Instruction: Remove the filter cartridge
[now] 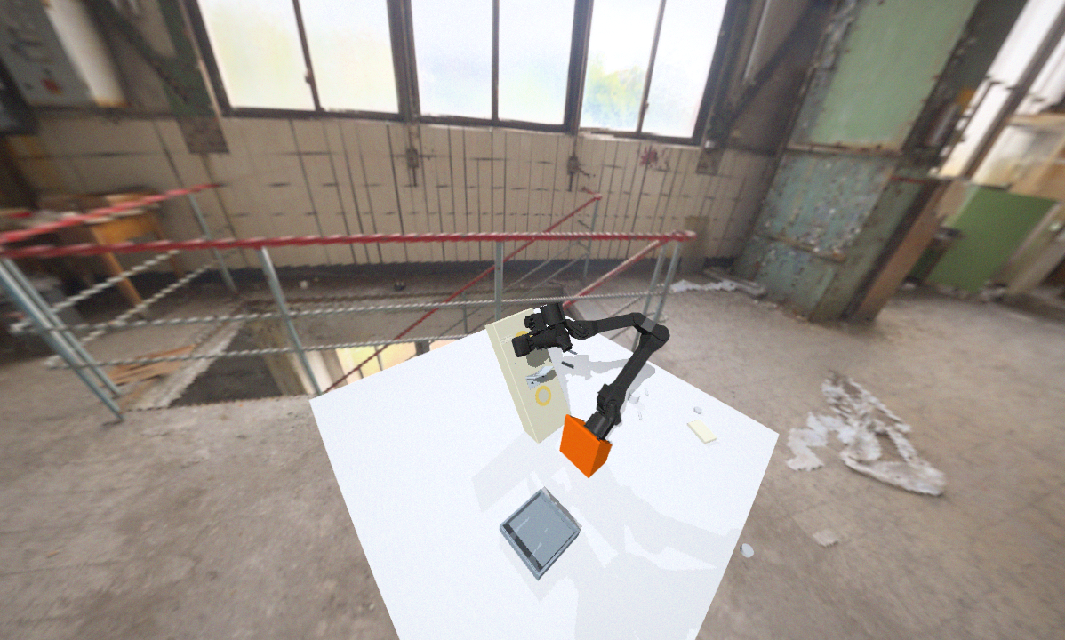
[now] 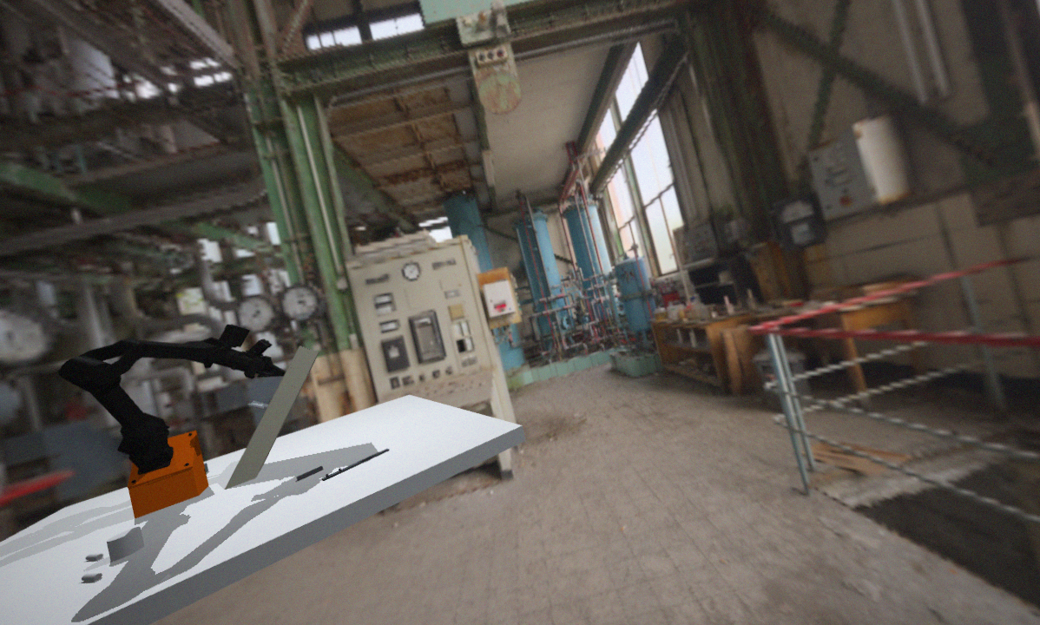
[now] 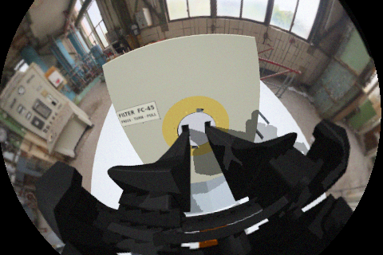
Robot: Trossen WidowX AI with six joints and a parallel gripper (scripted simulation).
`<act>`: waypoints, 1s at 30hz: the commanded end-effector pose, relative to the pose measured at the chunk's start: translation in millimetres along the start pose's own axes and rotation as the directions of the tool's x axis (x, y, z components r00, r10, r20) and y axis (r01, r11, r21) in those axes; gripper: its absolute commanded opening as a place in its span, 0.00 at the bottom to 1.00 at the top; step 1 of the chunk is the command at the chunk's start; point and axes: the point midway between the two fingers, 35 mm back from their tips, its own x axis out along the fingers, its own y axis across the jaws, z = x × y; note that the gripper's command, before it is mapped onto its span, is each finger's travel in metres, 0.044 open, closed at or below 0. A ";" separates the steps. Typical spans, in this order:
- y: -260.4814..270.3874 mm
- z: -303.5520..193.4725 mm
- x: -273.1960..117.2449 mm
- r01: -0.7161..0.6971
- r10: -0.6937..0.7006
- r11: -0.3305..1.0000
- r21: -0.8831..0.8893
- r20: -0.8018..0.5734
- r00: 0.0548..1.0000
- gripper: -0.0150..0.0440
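Observation:
The cream service panel (image 1: 553, 421) (image 2: 273, 416) (image 3: 179, 64) leans at a slant on the table. The round pale filter cartridge (image 3: 196, 118) sits in it inside a yellow ring, with two dark slots on its face; the arm hides it in the top view. My gripper (image 1: 523, 345) (image 2: 281, 373) (image 3: 197, 130) is partly open, fingers narrowly apart and nothing between them. Its tips are at or just short of the two slots; whether they are inside cannot be told. The grey-blue square tray (image 1: 548, 529) is empty, in front of the orange base.
A grey-blue bracket (image 1: 540, 375) (image 3: 213, 197) juts from the panel below the cartridge, above a second yellow ring. The orange arm base (image 1: 582, 447) (image 2: 167, 488) stands between panel and tray. A pale plate (image 1: 700, 431) lies at the right. Thin dark bars (image 2: 357, 463) lie behind the panel.

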 end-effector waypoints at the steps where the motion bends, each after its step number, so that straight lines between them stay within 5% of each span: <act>1: 0.4 -0.7 1.3 -0.002 0.002 1.000 -0.006 -0.002 1.000 0.43; 30: 0.2 -0.6 14.1 -0.001 0.001 1.000 -0.005 -0.002 1.000 0.43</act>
